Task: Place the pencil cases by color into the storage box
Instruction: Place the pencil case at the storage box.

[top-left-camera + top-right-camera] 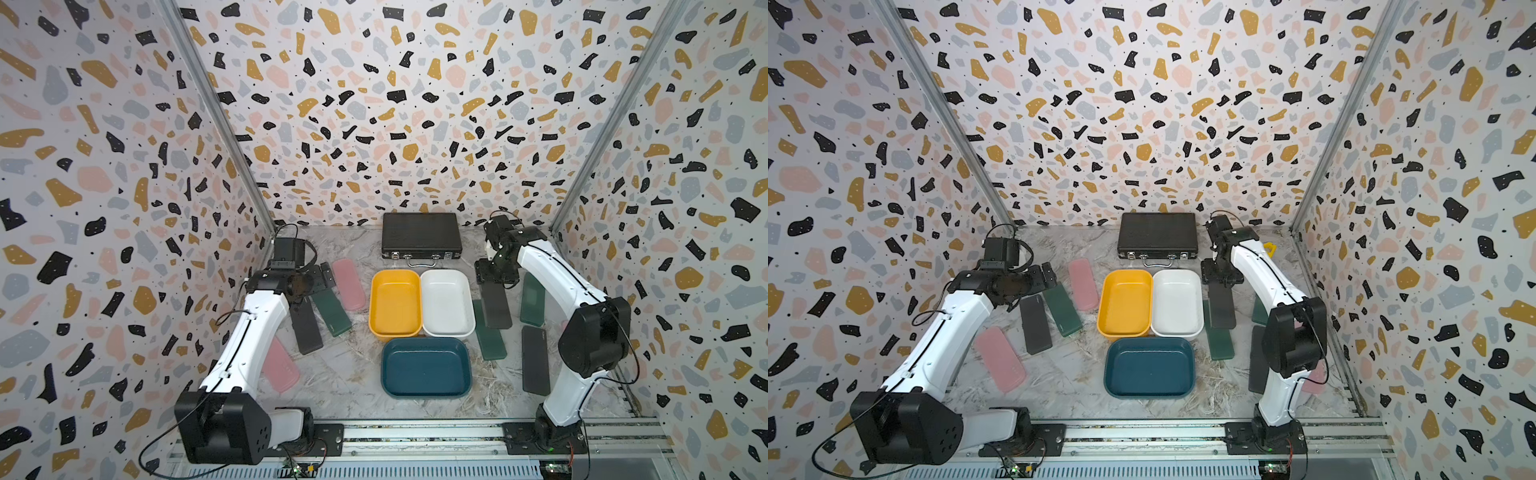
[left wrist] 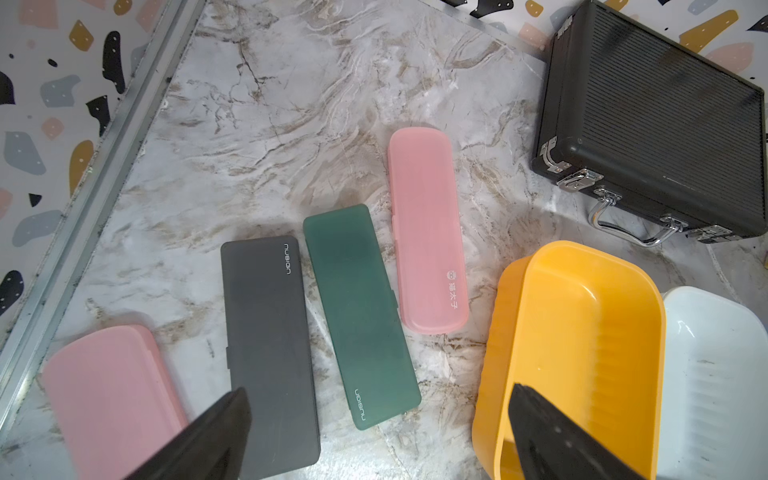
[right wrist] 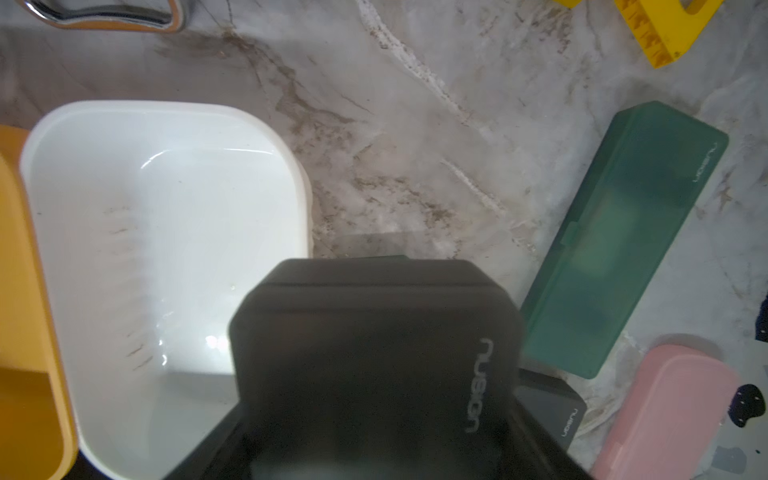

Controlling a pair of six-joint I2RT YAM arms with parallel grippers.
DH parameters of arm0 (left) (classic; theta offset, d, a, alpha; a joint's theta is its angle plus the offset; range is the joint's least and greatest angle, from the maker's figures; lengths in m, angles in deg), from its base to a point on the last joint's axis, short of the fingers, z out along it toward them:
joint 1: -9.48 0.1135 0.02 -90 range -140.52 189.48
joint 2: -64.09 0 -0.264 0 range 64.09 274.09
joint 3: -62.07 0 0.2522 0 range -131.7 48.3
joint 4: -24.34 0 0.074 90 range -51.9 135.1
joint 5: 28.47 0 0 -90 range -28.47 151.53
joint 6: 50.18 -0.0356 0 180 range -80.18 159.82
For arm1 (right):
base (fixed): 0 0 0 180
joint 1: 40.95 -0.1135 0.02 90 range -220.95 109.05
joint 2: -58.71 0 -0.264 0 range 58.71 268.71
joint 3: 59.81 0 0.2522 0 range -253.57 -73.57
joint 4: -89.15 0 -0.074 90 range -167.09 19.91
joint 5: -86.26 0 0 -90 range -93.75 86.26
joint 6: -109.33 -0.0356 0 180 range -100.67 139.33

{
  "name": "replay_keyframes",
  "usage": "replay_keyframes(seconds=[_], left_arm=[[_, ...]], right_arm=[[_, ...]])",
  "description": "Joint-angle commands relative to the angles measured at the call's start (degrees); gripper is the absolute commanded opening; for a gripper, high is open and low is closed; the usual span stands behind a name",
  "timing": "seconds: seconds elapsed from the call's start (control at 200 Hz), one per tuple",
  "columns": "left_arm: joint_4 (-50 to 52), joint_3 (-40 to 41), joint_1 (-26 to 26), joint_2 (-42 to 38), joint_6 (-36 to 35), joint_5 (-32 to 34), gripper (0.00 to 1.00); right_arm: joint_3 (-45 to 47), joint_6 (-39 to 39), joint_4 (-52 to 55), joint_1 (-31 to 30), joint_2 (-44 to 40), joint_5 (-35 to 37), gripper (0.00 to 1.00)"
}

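My right gripper is shut on a black pencil case, held above the table beside the white storage tub. A green case lies partly under it. Another green case, a black one and a pink one lie further right. My left gripper hangs open over a black case, a green case and two pink cases. The yellow tub and blue tub hold nothing.
A large black ribbed briefcase with metal latches lies shut at the back, behind the tubs. A small yellow plastic piece sits at the back right by the wall. Patterned walls close in both sides and the back.
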Motion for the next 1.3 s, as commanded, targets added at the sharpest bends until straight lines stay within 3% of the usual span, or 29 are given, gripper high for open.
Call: replay_keyframes(seconds=[0.0,0.541,0.911,1.296], left_arm=[[0.9,-2.3,0.3,0.3,0.4,-0.1,1.0],[1.6,-2.2,0.3,1.1,0.5,0.6,1.0],[1.2,-1.8,0.3,0.5,-0.3,0.4,1.0],[0.9,-0.7,0.3,-0.5,-0.4,0.1,1.0]], right_arm=[[-4.1,-3.9,0.9,-2.7,1.3,2.0,0.54],[-11.0,-9.7,-2.2,-8.8,12.5,3.5,0.53],[-15.5,-10.6,-3.2,-9.6,19.0,3.2,0.53],[-14.4,-10.6,-5.3,-9.7,21.6,3.3,0.53]])
